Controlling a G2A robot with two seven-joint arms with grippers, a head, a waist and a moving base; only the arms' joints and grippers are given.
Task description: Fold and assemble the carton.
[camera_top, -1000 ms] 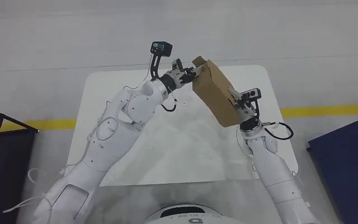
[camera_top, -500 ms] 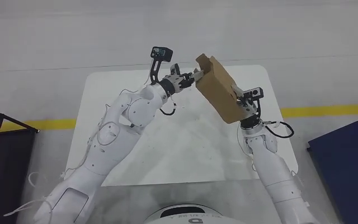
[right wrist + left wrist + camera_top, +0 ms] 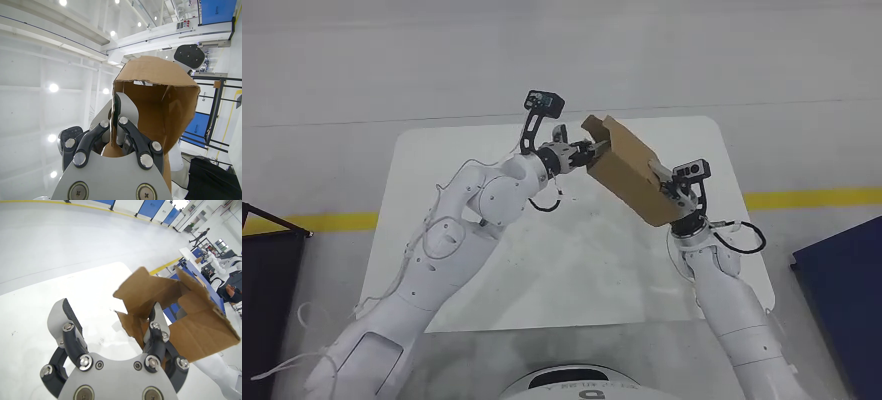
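Partway with the carton [image 3: 627, 177]: squared into a tube, pinched by one wall in the right gripper [image 3: 113, 110]; end flaps [image 3: 140, 291] apparently untucked beside the wide-open left gripper [image 3: 110, 307].

We note a white table [image 3: 442, 200] with rounded corners on a pale grey floor [image 3: 562, 60]. A yellow line [image 3: 812, 198] runs along the floor past the table's left and right edges. Blue partition panels [image 3: 149, 207] on black feet line the far side of the hall. Overhead, round ceiling lights [image 3: 53, 87] burn among white beams [image 3: 56, 24]. A black metal frame [image 3: 220, 94] stands nearby.
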